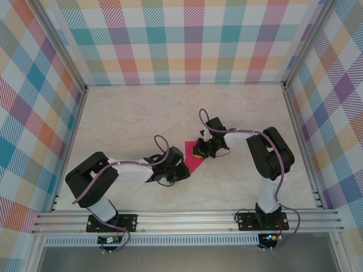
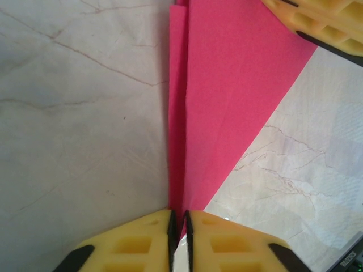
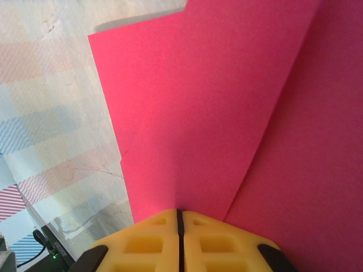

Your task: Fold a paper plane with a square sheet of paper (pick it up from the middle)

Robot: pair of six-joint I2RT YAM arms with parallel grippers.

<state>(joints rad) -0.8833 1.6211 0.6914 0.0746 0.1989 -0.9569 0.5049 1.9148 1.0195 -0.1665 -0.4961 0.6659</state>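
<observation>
The magenta-pink sheet of paper (image 1: 191, 157) is folded into a tapering wedge of several layers, lying on the table's middle under my right gripper. My left gripper (image 1: 182, 168) is part open around its narrow near end. In the left wrist view the folded ridge of the paper (image 2: 227, 90) runs straight into my left gripper (image 2: 180, 218), between the yellow fingers. My right gripper (image 1: 201, 150) is shut and presses on the paper, inside its edges. In the right wrist view my right gripper (image 3: 180, 214) presses down on a flat flap of the paper (image 3: 198, 113), with a diagonal crease to its right. The right gripper's yellow fingers (image 2: 317, 20) show on top of the paper.
The pale marble tabletop (image 1: 142, 113) lies all round the paper. Checked walls (image 1: 187, 39) and aluminium frame rails (image 1: 187, 220) close the cell in on every side. The two arm bases stand at the near edge.
</observation>
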